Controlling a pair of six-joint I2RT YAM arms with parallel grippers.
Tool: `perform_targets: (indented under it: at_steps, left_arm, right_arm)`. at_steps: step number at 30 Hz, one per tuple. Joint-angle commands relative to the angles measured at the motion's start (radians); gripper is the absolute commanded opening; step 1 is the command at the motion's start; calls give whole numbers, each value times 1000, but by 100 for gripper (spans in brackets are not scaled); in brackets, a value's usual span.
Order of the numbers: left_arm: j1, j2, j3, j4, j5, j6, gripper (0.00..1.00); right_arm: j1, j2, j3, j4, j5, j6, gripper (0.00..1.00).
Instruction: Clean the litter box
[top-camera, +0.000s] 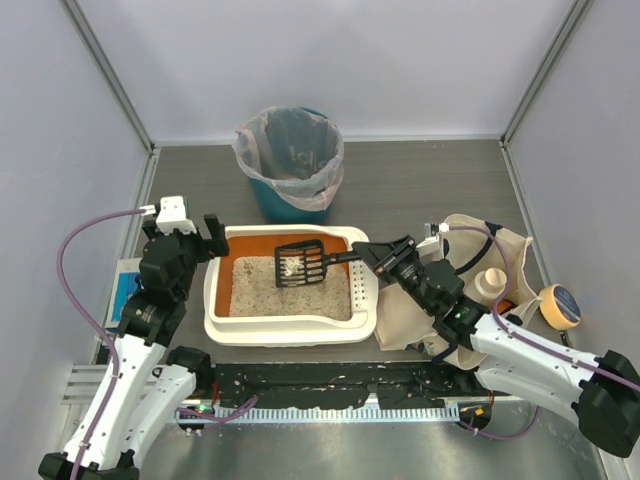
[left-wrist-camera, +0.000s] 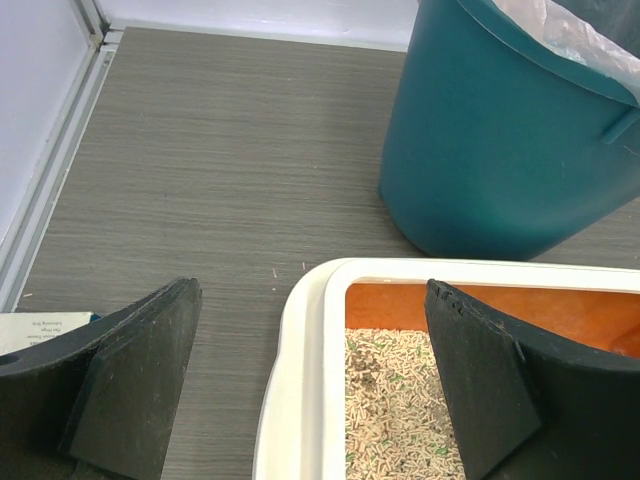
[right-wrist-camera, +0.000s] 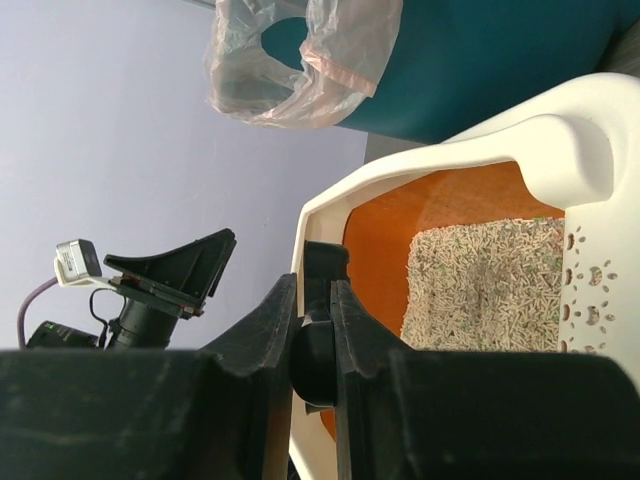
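The cream-white litter box (top-camera: 290, 328) with orange inner walls and grey-beige litter lies mid-table; its perforated rim (top-camera: 364, 290) is on the right end. My right gripper (top-camera: 372, 254) is shut on the handle of a black slotted scoop (top-camera: 303, 263), held over the litter with a clump of litter in it. In the right wrist view the handle (right-wrist-camera: 318, 340) sits pinched between the fingers, with the box (right-wrist-camera: 470, 160) beyond. My left gripper (top-camera: 210, 238) is open and is held high by the box's far-left corner (left-wrist-camera: 300, 330).
A teal bin (top-camera: 290, 165) with a plastic liner stands behind the box; it also shows in the left wrist view (left-wrist-camera: 500, 140). A beige cloth tote bag (top-camera: 470, 280) lies at the right, with a yellow tape roll (top-camera: 558, 306). A black structure (top-camera: 340, 385) lies in front.
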Motion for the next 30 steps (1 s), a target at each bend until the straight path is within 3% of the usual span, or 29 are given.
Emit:
perform_targets:
  at_steps: [1, 3, 5, 9, 13, 16, 19, 22, 26, 30]
  left_arm:
    - [3, 10, 3, 39, 7, 4, 98]
    - [3, 11, 4, 39, 5, 4, 96]
    - [3, 16, 4, 37, 10, 2, 95]
    - [1, 23, 4, 39, 19, 2, 95]
    - [0, 23, 6, 37, 21, 2, 95]
    - [1, 17, 3, 37, 19, 2, 95]
    - [1, 17, 4, 40, 21, -1, 95]
    - [1, 19, 3, 39, 21, 1, 95]
    - [0, 19, 4, 39, 22, 1, 95]
    - [0, 19, 3, 37, 22, -1, 95]
  right_arm:
    - [-7, -23, 76, -42, 8, -74, 1]
    - [-10, -34, 67, -73, 16, -56, 1]
    - [-11, -54, 11, 71, 27, -34, 1]
    - [-8, -39, 81, -94, 22, -85, 1]
    - [-24, -39, -25, 138, 5, -37, 1]
    - [-21, -13, 93, -74, -24, -77, 1]
    - [-30, -25, -5, 128, -21, -34, 1]
    - [-27, -11, 87, -30, -24, -85, 1]
    - [-33, -11, -17, 203, -35, 13, 1]
    - [-33, -32, 84, 6, -21, -68, 1]
